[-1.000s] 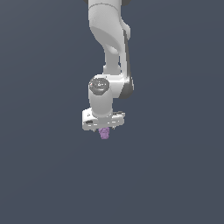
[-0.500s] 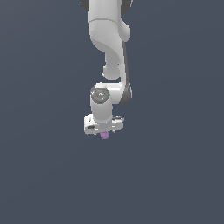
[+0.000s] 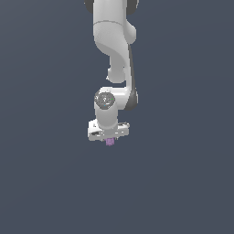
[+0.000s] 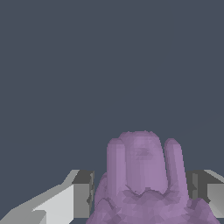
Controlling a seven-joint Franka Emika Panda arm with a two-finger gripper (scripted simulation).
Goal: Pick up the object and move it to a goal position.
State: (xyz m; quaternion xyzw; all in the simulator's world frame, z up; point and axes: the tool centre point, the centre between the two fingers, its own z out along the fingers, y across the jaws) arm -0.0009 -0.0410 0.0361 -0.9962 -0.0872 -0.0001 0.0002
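Grey void; hand (image 3: 109, 137) clamping object (image 3: 110, 142).

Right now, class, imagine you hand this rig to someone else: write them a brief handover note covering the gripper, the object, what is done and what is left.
Gripper: shut on the purple object, one finger on either side in the wrist view.
Object: a small lumpy piece poking out just below the gripper in the exterior view, with only plain background beneath it.
Done: the pick.
Left: carry it to the goal position, which neither view marks, and release there.

Claw (image 4: 142, 194) grips purple object (image 4: 142, 175).
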